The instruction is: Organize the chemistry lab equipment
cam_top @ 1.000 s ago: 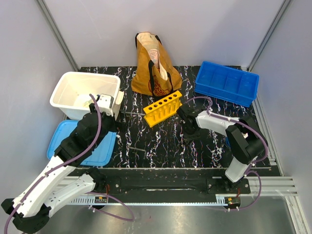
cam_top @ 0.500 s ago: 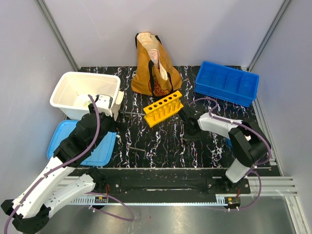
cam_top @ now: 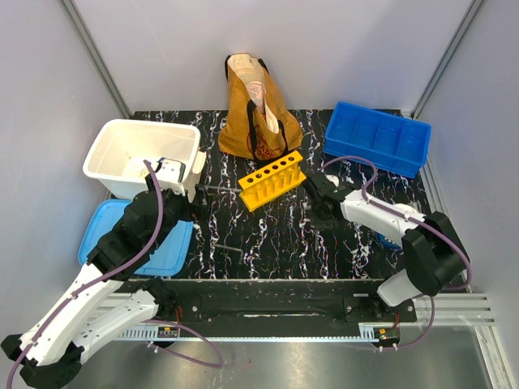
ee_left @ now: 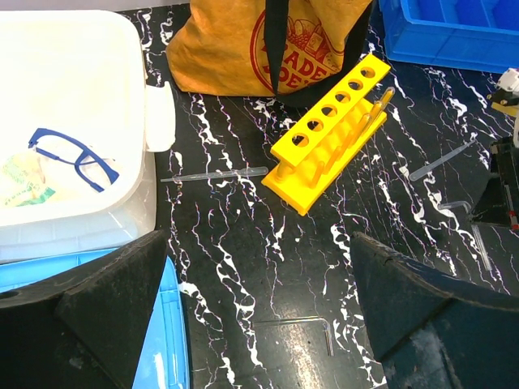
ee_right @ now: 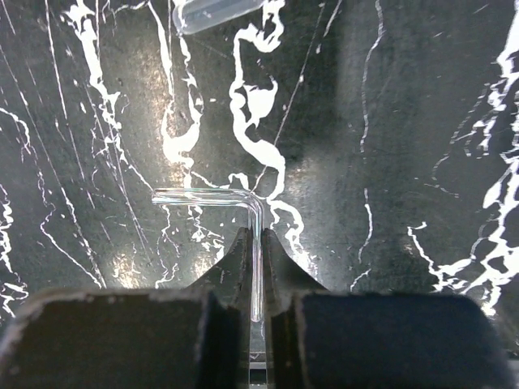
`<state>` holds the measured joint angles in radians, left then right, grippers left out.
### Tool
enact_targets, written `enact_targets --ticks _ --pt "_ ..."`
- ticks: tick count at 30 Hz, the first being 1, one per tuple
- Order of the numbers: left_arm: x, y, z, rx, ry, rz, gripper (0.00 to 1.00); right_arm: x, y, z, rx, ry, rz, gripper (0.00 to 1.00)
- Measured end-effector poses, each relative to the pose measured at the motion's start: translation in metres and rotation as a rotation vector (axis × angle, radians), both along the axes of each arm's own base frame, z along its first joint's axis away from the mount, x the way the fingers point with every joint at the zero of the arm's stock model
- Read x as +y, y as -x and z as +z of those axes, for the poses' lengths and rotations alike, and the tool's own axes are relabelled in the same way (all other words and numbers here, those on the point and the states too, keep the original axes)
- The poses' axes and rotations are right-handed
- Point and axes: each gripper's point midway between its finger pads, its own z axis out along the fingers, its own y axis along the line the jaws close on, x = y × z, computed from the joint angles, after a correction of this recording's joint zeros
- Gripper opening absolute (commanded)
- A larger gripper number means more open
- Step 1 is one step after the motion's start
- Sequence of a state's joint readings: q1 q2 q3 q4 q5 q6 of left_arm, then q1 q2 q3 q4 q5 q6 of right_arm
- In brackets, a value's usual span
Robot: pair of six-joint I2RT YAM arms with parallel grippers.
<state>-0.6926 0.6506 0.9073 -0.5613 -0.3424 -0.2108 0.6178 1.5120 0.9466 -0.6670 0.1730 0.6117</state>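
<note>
The yellow six-hole test-tube rack (cam_top: pixel 272 180) lies on the black marbled table, also in the left wrist view (ee_left: pixel 332 134). My right gripper (cam_top: pixel 322 203) sits just right of the rack, low over the table. In the right wrist view it (ee_right: pixel 257 237) is shut on one leg of a clear L-shaped glass tube (ee_right: pixel 207 197); the other leg sticks out to the left. My left gripper (cam_top: pixel 186 196) is open and empty beside the white bin, its jaws wide apart (ee_left: pixel 255 243). A clear pipette (ee_left: pixel 215 174) lies left of the rack.
A second bent thin tube (ee_left: pixel 312 324) lies on the table between my left fingers. Another clear tube (ee_left: pixel 442 160) lies right of the rack. A white bin (cam_top: pixel 109 146) holds blue safety glasses (ee_left: pixel 73 154). A blue lid (cam_top: pixel 174 247), mustard tote bag (cam_top: pixel 255 109) and blue compartment tray (cam_top: pixel 377 138) surround the table.
My right gripper has moved a little farther from the base and toward the rack, its elbow swinging out to the right. The left arm has barely moved.
</note>
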Motion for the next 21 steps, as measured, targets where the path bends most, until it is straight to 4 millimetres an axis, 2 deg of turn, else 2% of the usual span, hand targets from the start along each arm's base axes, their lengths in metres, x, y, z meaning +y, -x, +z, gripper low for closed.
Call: enact_targets --ticks 4,8,11,14,16,19,21 --pt "0.000 0.000 0.001 -0.004 0.004 -0.001 0.99 -0.005 -0.011 0.013 -0.033 0.030 -0.017 0.00" --pt "0.000 0.000 0.001 -0.005 0.004 0.000 0.99 -0.010 -0.044 0.045 -0.111 0.009 -0.059 0.00" --pt "0.000 0.000 0.001 -0.005 0.004 0.000 0.99 -0.029 -0.081 0.073 -0.181 -0.003 -0.121 0.00" --pt "0.000 0.000 0.001 -0.005 0.004 0.000 0.99 -0.062 -0.125 0.101 -0.257 0.005 -0.194 0.00" --pt "0.000 0.000 0.001 -0.005 0.004 0.000 0.99 -0.082 -0.151 0.115 -0.293 0.017 -0.228 0.00" --pt "0.001 0.000 0.001 -0.005 0.003 0.004 0.99 -0.113 -0.200 0.137 -0.362 0.028 -0.277 0.00" --pt "0.001 0.000 0.001 -0.005 0.003 0.004 0.99 -0.133 -0.230 0.145 -0.392 0.036 -0.299 0.00"
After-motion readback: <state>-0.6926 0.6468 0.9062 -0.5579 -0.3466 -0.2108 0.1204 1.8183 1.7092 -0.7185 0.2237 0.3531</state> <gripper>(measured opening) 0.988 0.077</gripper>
